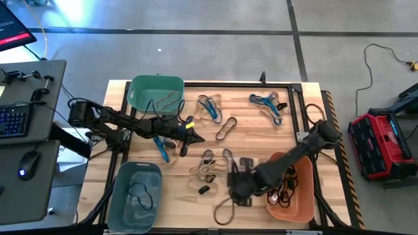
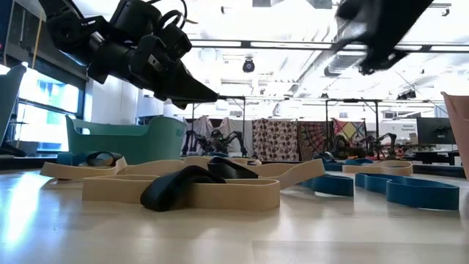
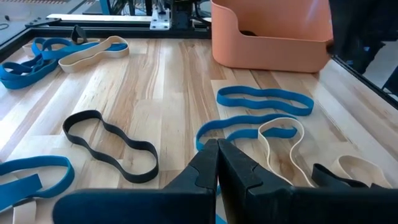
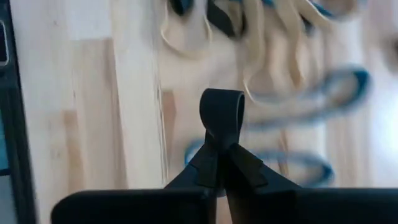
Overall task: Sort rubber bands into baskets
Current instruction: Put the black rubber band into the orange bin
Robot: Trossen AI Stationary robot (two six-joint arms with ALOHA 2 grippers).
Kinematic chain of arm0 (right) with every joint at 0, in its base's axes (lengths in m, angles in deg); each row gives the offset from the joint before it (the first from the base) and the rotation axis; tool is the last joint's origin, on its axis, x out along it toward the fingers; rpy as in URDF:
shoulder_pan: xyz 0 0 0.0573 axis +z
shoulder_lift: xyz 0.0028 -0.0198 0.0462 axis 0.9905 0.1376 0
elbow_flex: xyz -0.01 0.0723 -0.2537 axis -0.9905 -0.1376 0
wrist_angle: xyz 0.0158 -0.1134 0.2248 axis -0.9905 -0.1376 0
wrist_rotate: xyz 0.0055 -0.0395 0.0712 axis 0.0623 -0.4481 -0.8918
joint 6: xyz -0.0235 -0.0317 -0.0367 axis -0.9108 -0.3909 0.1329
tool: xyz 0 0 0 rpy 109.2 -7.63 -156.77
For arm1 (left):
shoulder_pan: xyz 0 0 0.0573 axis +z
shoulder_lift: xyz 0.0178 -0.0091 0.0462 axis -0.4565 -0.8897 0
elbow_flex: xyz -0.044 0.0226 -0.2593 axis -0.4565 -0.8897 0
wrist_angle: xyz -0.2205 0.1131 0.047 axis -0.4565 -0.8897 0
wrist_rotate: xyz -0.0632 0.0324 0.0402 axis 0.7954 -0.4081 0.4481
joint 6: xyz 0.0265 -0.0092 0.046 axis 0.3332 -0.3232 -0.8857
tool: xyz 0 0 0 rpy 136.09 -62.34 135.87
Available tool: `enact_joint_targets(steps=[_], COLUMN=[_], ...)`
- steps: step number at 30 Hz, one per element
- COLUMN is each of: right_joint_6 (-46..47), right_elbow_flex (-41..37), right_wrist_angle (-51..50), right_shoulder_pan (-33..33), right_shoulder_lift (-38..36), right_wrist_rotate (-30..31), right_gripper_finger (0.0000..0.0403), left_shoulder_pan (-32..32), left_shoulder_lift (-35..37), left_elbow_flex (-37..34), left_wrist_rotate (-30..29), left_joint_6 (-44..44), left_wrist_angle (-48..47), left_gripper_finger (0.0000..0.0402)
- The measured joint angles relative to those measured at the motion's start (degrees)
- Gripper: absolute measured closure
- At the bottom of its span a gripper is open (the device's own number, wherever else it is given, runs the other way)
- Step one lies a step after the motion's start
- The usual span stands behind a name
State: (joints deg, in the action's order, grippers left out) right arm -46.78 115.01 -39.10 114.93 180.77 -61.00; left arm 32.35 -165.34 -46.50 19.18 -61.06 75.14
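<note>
Item: right gripper (image 4: 221, 149). We are finding its fingers clenched on a small black rubber band (image 4: 221, 111), which is standing up as a short loop between the tips. In the high view this gripper (image 1: 236, 187) is moving above the bench (image 1: 248, 140), just beside the orange basket (image 1: 292, 207).

Item: left gripper (image 3: 217, 163). We are seeing its fingers pressed together on nothing, waiting above the middle of the bench near the teal-green basket (image 1: 157, 87).

Item: grey-blue basket (image 1: 124, 207). It is holding one dark band around the middle.

Item: loose stock. We are counting blue, tan and black bands scattered across the wood, among them a black band (image 3: 112, 144) and a blue band (image 3: 264, 101) lying flat ahead of the left gripper.

Item: hazards. We are judging the pinch on the black band to be shallow, only a fold of it between the tips, so it could be slipping out during the carry. A neighbouring band could also be snagging on it and riding along into the wrong basket.
</note>
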Motion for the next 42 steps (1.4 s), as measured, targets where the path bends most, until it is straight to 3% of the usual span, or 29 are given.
enact_joint_targets(steps=[6,12,16,20,29,34,38,42], right_joint_6=[21.21,37.91,44.13,49.03,53.65,54.12,55.02,55.07], right_elbow_flex=[4.63,4.5,1.95,-6.02,-30.44,-37.97,-39.33,-39.18], right_wrist_angle=[-18.53,-29.05,-28.49,-25.57,-5.38,-1.66,-1.56,-1.55], right_shoulder_pan=[6.36,13.92,17.18,19.45,20.28,18.45,17.23,15.81], right_shoulder_lift=[-3.29,-4.41,-4.94,-8.16,-24.52,-30.57,-32.34,-32.35], right_wrist_rotate=[0.14,-2.41,-3.33,-6.21,-7.93,-11.38,-12.92,-13.75], right_gripper_finger=[0.0401,0.0402,0.0402,0.0402,0.0403,0.04,0.0372,0.0317], left_shoulder_pan=[0.01,0.02,0.02,0.04,0.04,0.04,0.04,0.02], left_shoulder_lift=[0.0,0.0,0.0,0.0,0.0,0.0,1.59,4.98], left_elbow_flex=[0.0,0.0,0.0,0.0,0.02,0.02,0.22,2.35], left_wrist_rotate=[0.0,0.0,0.0,0.0,0.36,0.48,0.48,0.5], left_joint_6=[-0.22,-0.59,0.03,0.33,0.44,0.02,-1.58,-3.14], left_wrist_angle=[0.0,0.02,0.04,0.04,-0.45,-0.68,-2.59,-10.49], left_gripper_finger=[0.0401,0.0402,0.0402,0.0402,0.0402,0.0401,0.0401,0.0401])
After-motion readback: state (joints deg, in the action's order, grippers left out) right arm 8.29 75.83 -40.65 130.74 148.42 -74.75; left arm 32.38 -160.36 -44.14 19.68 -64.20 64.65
